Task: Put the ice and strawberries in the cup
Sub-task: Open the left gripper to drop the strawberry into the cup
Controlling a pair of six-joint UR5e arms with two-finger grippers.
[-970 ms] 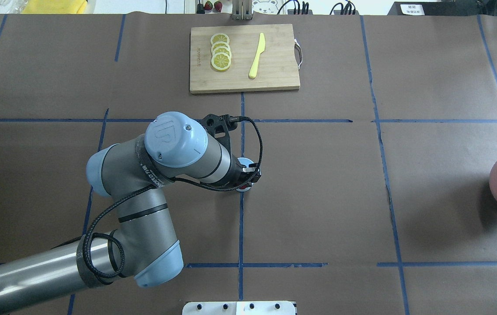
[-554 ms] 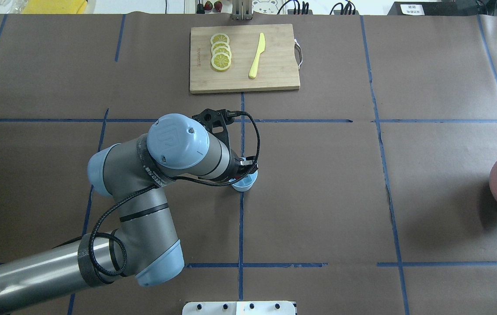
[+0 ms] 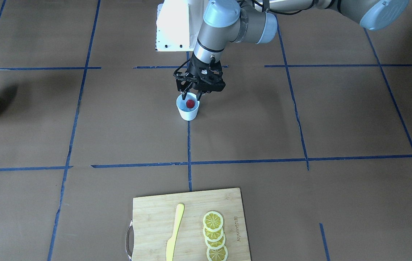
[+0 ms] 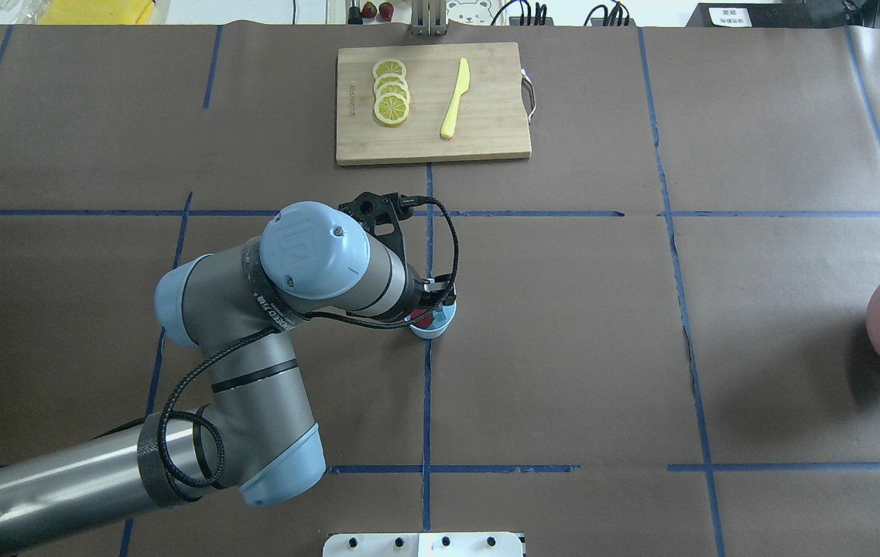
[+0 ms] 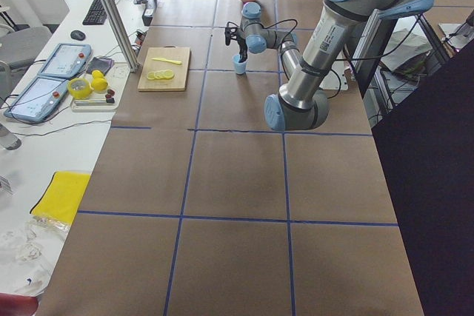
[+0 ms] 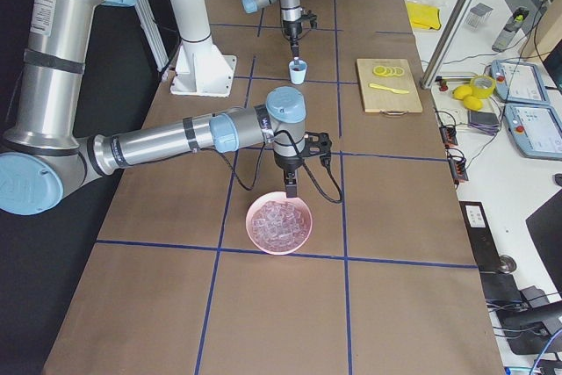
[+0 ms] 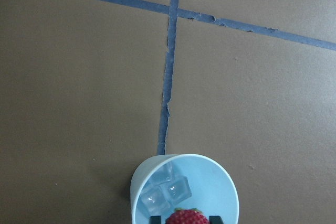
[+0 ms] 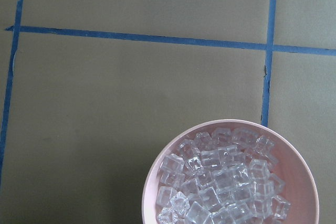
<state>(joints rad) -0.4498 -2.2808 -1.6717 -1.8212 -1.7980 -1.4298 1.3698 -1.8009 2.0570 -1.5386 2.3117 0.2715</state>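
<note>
Brown paper marked with a grid of blue tape covers the table [image 4: 563,348].

**Centre.** The cup [image 3: 187,113] stands upright on a tape line near the middle of the table, between the robot's base and the board [image 4: 486,139]. The left wrist view shows three cubes of ice [image 7: 165,192] against the cup's pale blue inner wall.

**Left arm.** The left gripper [image 3: 190,98] points down at a slight tilt, directly over the cup's mouth. The strawberry [image 7: 185,217] is at the mouth of the cup, between the two fingers [image 7: 213,219]. A narrow gap shows on each side of the berry, so the jaws are spread and the berry appears released. How deep it sits in the cup cannot be judged. From overhead, the arm's wrist hides most of the cup, leaving part of the rim and a patch of red visible.

**Right arm.** The right gripper [image 6: 291,189] hangs well above the pink bowl [image 6: 252,217], pointing down. It appears only in the side views, where its jaw state cannot be told. The bowl is heaped with clear ice cubes [image 8: 220,182] and stands well apart from the cup, toward the robot's right end of the table.

**Far side.** On the board lie four overlapping lemon slices [image 4: 391,93] and, beside them but apart, a yellow knife [image 4: 454,99]. The board's handle faces the robot's right.
</note>
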